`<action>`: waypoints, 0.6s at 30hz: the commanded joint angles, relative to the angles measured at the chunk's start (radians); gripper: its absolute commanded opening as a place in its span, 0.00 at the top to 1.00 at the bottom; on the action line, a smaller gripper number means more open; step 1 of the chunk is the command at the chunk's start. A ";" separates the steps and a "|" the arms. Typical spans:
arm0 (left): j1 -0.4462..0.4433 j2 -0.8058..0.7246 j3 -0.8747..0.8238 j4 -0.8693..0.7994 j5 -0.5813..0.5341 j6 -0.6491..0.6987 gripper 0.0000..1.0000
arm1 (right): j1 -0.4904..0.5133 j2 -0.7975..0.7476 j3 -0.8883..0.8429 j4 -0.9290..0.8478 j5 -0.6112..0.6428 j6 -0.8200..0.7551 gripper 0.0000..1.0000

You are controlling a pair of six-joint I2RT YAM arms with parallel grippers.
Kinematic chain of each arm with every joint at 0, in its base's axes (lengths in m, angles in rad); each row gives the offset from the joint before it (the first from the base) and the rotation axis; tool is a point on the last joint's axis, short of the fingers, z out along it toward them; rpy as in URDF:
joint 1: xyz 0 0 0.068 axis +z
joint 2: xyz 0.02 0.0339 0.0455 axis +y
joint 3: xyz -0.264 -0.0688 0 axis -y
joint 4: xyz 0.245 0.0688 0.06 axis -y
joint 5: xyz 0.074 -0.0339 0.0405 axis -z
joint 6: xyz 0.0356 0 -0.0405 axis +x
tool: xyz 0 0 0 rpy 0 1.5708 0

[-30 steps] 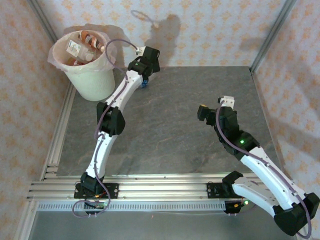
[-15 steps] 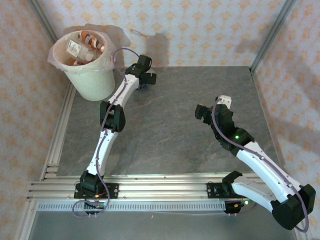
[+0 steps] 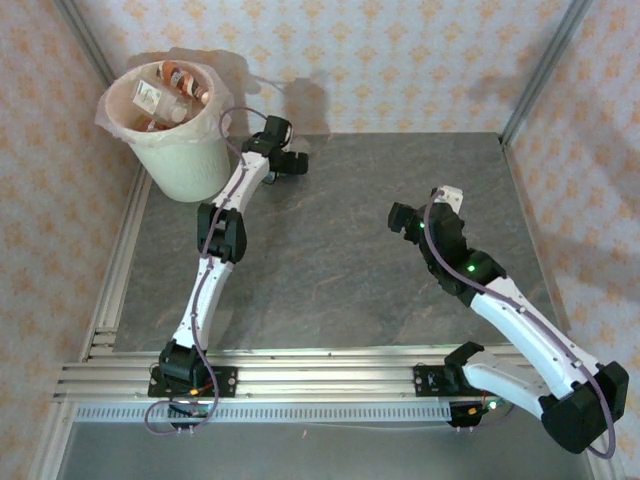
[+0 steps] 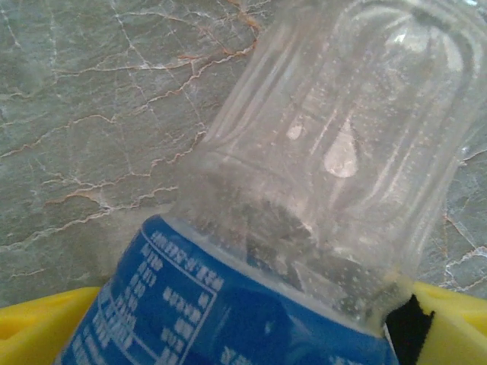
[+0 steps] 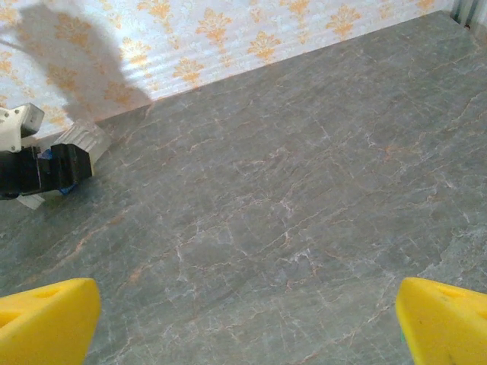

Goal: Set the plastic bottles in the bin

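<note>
A clear plastic bottle with a blue label [image 4: 319, 152] is between the yellow fingers of my left gripper [image 4: 243, 338], which is starting to close on it, on the grey stone table. In the top view the left gripper [image 3: 284, 160] is at the back of the table, left of centre, just right of the bin [image 3: 185, 165]. The white bucket has a pink liner and holds several bottles [image 3: 170, 90]. My right gripper [image 3: 404, 220] stands open over the middle right of the table, and its yellow fingertips [image 5: 46, 319] have nothing between them. The right wrist view shows the left gripper [image 5: 38, 171] with the bottle's clear end [image 5: 80, 141].
Patterned walls [image 3: 400, 60] close the table on the far side and both sides, with metal posts [image 3: 540, 65] at the corners. An aluminium rail [image 3: 300, 380] runs along the near edge by the arm bases. Bare table surface [image 3: 340, 260] lies between the arms.
The left arm has come down to the bottle with its gripper still open. The right arm has shifted slightly left.
</note>
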 commanded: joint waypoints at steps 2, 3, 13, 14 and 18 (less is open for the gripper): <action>-0.015 -0.014 -0.003 -0.020 -0.065 0.024 0.15 | -0.004 0.013 0.027 0.021 0.029 0.024 0.00; -0.018 -0.020 -0.016 -0.018 -0.078 0.029 0.20 | -0.005 0.019 0.028 0.023 0.029 0.023 0.00; -0.048 -0.261 -0.217 -0.025 -0.071 0.014 0.50 | -0.004 0.089 0.080 0.099 -0.006 -0.013 0.00; -0.059 -0.316 -0.268 -0.015 -0.068 0.021 0.50 | -0.003 0.098 0.087 0.108 -0.006 -0.016 0.00; -0.121 -0.568 -0.506 0.040 -0.084 0.036 0.50 | -0.003 0.147 0.133 0.137 -0.014 -0.032 0.00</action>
